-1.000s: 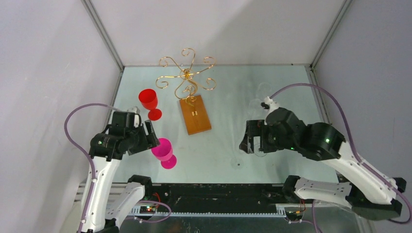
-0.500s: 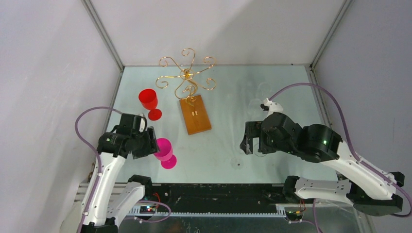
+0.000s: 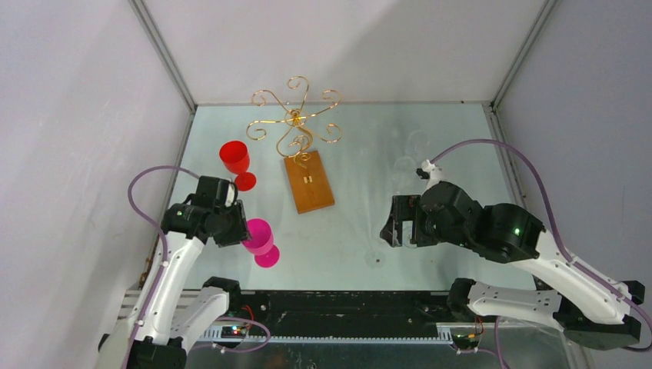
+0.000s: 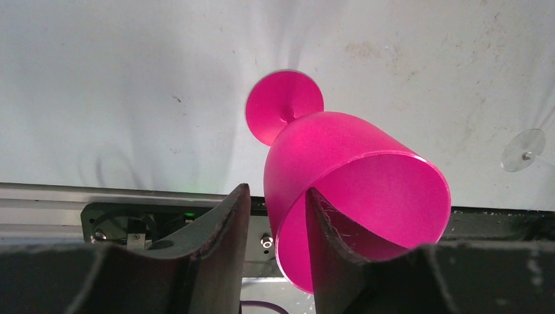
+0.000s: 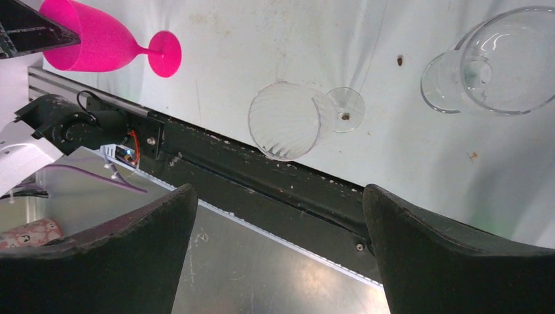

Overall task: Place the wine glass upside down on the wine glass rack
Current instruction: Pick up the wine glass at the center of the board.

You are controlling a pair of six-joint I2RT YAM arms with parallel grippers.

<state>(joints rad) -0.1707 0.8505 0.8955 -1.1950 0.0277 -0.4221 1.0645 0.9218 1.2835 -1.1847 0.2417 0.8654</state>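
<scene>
Left gripper (image 4: 276, 196), one finger (image 4: 329, 237) inside pink glass (image 4: 340, 163)

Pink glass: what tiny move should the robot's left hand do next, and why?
Probably squeeze the left gripper shut on the pink glass. One finger is inside the bowl, the other outside, with the wall between them and a sliver of gap showing, so lifting now might let it slip.

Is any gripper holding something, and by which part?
Nothing is gripped yet. The left gripper straddles the rim of the pink wine glass, one finger inside the bowl, a gap outside. The right gripper is empty.
</scene>
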